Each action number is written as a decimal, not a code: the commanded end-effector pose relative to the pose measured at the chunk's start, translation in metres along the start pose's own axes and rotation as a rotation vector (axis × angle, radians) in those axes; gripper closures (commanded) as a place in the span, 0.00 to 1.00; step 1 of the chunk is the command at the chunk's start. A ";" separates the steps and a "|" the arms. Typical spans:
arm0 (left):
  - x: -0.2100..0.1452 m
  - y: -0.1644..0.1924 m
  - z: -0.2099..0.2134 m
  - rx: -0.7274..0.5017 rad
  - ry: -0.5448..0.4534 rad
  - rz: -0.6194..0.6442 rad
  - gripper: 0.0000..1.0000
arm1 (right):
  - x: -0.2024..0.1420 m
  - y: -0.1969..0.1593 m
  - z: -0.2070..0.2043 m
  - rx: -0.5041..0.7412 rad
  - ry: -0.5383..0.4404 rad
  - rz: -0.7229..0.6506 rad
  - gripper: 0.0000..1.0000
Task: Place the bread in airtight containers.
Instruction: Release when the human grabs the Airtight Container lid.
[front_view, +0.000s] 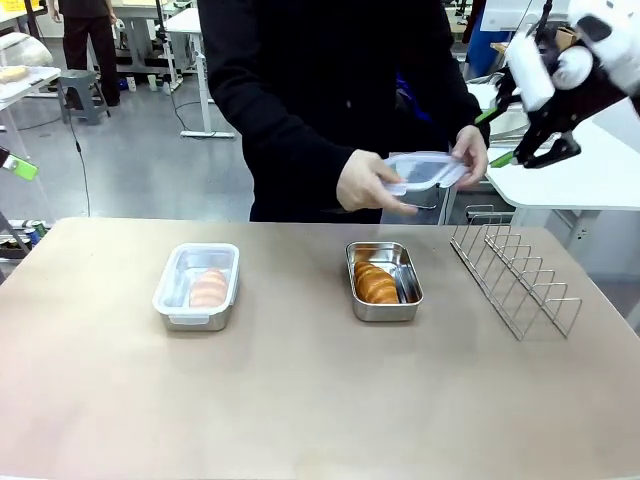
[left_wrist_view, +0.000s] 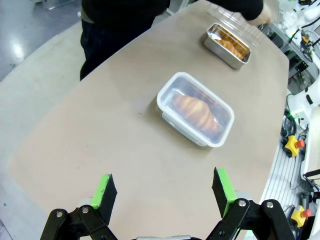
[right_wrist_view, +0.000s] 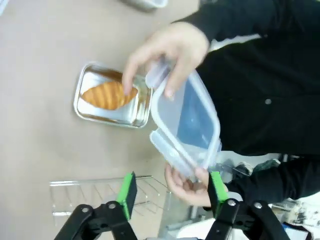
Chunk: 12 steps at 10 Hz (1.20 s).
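Steel open container holds bread; at twelve o'clock, hands grip its lid. Both tools, left and right, gape empty. No readable writing.

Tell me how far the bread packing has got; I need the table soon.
Done: one roll sits in the left container with its lid on, and the other roll lies in the open container. In hand: the person holds the second lid in both hands above the table; the right gripper hangs open and empty beside it. Left: fitting that lid on the open container.
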<state>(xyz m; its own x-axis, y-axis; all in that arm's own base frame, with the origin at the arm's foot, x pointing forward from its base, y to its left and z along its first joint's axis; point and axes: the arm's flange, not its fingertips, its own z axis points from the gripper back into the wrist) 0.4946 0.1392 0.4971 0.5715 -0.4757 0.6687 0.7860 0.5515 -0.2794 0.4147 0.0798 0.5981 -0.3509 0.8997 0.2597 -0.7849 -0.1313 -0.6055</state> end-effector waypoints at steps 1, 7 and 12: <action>0.001 -0.003 0.000 -0.001 0.009 -0.010 0.00 | -0.024 -0.021 0.039 0.009 -0.076 -0.270 0.00; 0.001 -0.003 0.000 -0.001 0.009 -0.010 0.00 | -0.174 0.063 0.126 0.057 -0.346 -0.792 0.00; 0.001 -0.003 0.000 -0.001 0.009 -0.010 0.00 | -0.202 0.109 0.140 0.013 -0.334 -0.778 0.00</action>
<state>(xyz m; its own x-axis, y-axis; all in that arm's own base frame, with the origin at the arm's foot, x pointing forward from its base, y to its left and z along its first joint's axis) 0.4944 0.1396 0.4974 0.5714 -0.4753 0.6690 0.7858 0.5521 -0.2789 0.3306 -0.1868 0.5810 0.2432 0.5594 0.7924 -0.8592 0.5034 -0.0917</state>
